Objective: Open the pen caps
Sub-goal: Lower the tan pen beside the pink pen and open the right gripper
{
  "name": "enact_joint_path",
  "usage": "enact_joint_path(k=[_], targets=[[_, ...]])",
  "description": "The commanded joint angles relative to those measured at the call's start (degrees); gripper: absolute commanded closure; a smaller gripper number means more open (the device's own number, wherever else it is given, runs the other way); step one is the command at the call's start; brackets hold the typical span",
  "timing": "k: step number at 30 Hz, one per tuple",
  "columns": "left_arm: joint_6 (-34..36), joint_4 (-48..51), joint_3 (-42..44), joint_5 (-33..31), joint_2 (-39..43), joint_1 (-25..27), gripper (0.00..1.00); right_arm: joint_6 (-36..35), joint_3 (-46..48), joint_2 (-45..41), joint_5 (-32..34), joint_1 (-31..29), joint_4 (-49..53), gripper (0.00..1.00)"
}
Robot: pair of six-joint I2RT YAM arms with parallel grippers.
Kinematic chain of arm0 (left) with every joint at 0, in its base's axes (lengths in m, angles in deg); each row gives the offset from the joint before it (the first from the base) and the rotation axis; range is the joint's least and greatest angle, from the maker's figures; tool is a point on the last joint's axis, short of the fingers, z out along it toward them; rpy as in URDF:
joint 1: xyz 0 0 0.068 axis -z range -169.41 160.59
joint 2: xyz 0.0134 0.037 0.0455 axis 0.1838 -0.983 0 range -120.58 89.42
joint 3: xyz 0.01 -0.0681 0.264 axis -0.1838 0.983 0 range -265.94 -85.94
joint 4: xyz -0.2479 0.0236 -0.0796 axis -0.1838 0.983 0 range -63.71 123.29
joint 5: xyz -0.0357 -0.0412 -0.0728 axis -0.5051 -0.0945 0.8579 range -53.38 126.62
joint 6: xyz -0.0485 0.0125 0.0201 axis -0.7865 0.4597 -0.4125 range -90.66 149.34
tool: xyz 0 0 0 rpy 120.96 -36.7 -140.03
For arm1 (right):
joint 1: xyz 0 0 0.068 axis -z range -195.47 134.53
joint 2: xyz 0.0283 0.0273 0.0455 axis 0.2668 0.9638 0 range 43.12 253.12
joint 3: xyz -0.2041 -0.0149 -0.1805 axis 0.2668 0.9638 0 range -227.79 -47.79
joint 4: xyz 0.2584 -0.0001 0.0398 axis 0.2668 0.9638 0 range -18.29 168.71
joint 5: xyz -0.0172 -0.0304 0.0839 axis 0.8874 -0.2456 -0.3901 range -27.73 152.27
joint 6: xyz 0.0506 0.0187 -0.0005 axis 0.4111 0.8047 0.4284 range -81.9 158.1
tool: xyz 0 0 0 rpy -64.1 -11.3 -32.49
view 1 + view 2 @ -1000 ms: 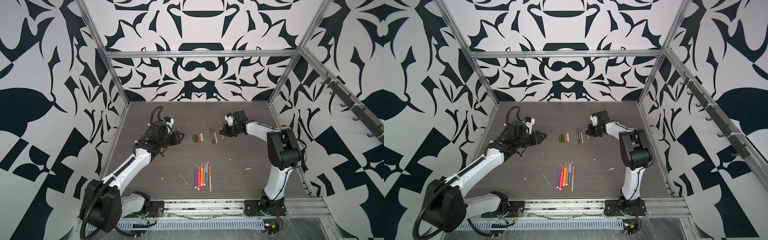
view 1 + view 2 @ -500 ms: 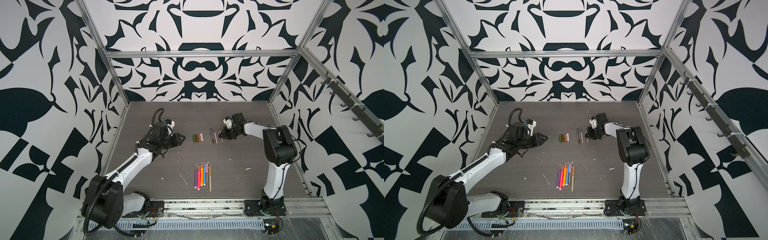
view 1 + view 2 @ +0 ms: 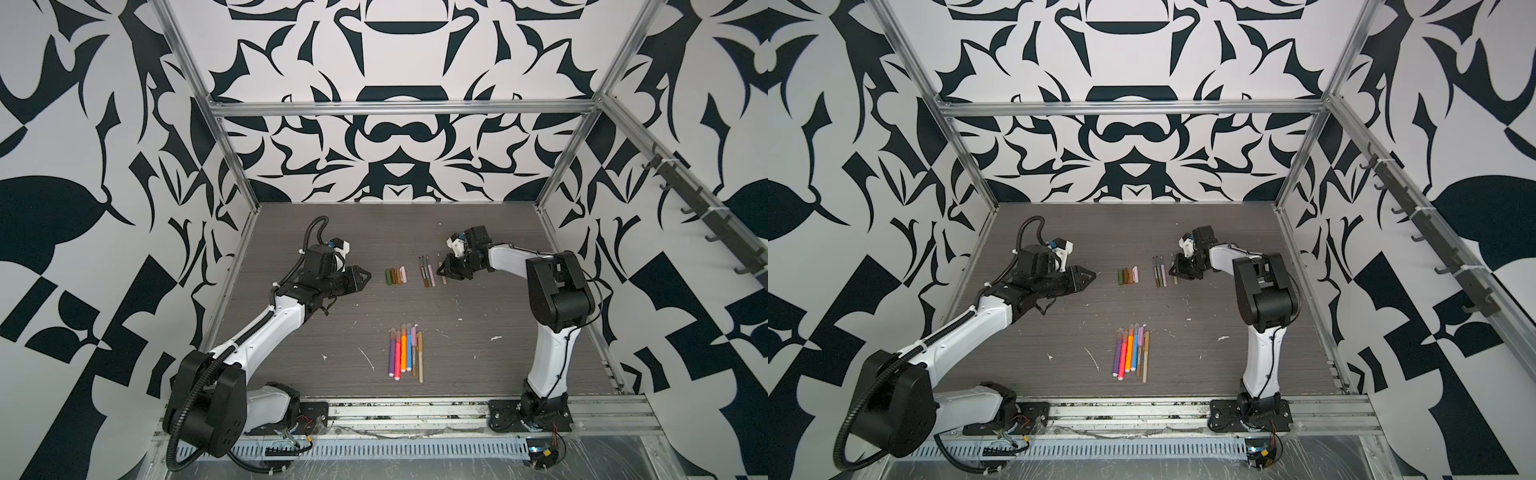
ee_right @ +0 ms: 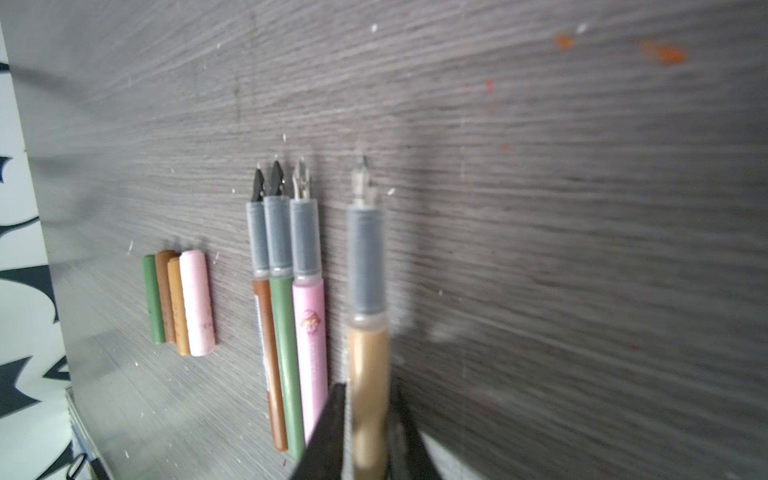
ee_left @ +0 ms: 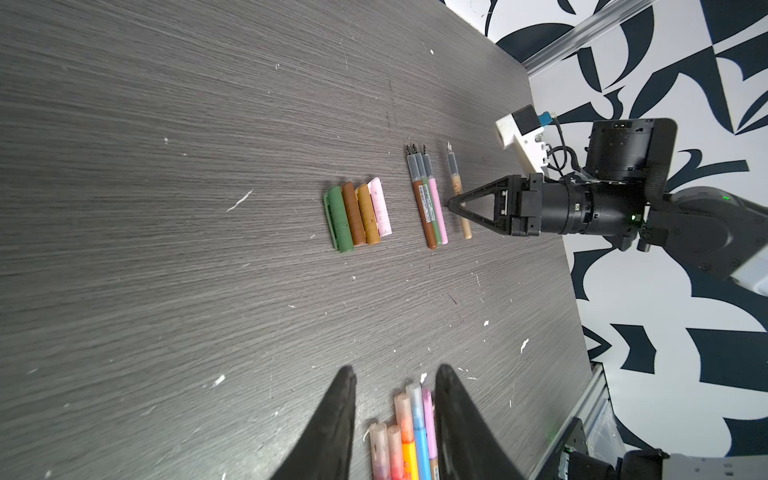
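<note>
Left fingers [image 5: 332, 424] gape empty; right fingers [image 4: 328, 432] straddle tan pen [image 4: 368, 374], grip unclear; barcode [image 5: 424, 194] illegible.

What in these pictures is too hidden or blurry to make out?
Whether the right gripper actually pinches the tan pen: right wrist view, motion blur; too small in both top views.
Far ends of the bright markers: left wrist view, cut off by the picture's edge.
Label print on the brown pen: too small everywhere.

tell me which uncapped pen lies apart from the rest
The slim tan pen between the right gripper's jaws; the brown pen, green pen and pink pen lie packed together.
</note>
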Motion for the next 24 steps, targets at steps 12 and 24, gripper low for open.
enact_joint_path(k=[12,24], targets=[[-0.19,-0.07,-1.76,2.35,0.14,-0.24,0.64,0.40,-0.98,-1.03,-0.92,-0.34,0.53,0.70],[-0.10,0.83,-2.12,2.27,1.03,-0.18,0.64,0.55,-1.42,-1.47,-1.04,-0.43,1.17,0.70]])
